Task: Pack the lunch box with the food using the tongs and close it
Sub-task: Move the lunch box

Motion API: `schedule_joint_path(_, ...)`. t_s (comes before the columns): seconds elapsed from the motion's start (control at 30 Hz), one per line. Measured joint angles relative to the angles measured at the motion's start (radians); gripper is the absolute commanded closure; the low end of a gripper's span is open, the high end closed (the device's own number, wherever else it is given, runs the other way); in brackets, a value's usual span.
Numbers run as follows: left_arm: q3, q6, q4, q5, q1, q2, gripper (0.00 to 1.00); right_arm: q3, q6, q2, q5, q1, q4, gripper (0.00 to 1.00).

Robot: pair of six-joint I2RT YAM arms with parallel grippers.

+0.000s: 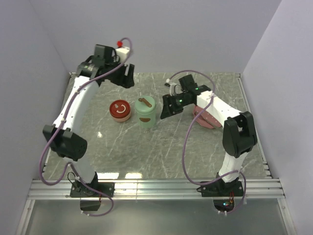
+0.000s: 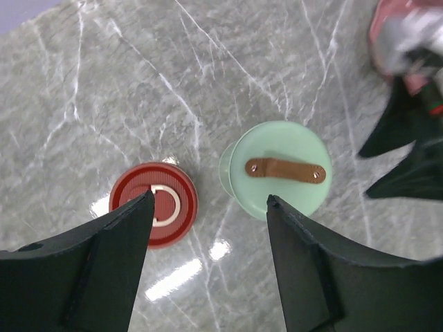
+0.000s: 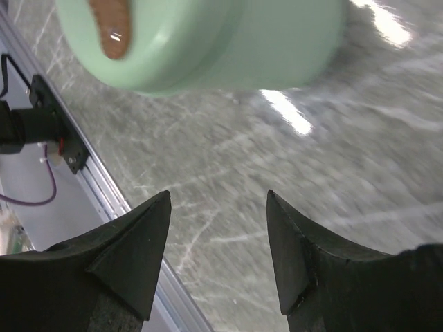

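The mint-green lunch box stands mid-table with its lid on, a brown strap across the top. Left of it sits a round red container with a white ring on top. My left gripper hangs high behind them, open and empty; in its wrist view the fingers frame parts of the red container and the lunch box. Just right of the lunch box, my right gripper is open with nothing between its fingers; the green box lies above them. The tongs and the food are out of view.
A pink bag lies under the right forearm, mostly hidden; its edge shows in the left wrist view. Metal rails border the marble table's near edge, and another rail shows in the right wrist view. Grey walls enclose three sides.
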Motion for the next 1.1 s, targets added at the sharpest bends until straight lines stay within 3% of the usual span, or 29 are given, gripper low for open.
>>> schedule_joint_path(0.13, -0.118, -0.047, 0.062, 0.092, 0.084, -0.108, 0.26, 0.008, 0.018, 0.055, 0.0, 0.077, 0.047, 0.37)
schedule_joint_path(0.3, -0.266, -0.106, 0.136, 0.218, 0.143, -0.218, 0.22, 0.041, 0.068, 0.137, 0.002, 0.087, 0.105, 0.37)
schedule_joint_path(0.7, -0.451, -0.164, 0.186, 0.388, 0.292, -0.275, 0.16, 0.162, 0.142, 0.268, -0.014, 0.098, 0.194, 0.37)
schedule_joint_path(0.77, -0.457, -0.161, 0.185, 0.398, 0.299, -0.282, 0.02, 0.162, 0.145, 0.269, -0.014, 0.1, 0.193, 0.37)
schedule_joint_path(0.93, -0.472, -0.142, 0.171, 0.421, 0.304, -0.304, 0.01, 0.157, 0.126, 0.248, -0.012, 0.091, 0.173, 0.35)
schedule_joint_path(1.1, -0.509, -0.111, 0.17, 0.419, 0.304, -0.307, 0.01, 0.092, 0.07, 0.095, 0.008, 0.039, 0.116, 0.28)
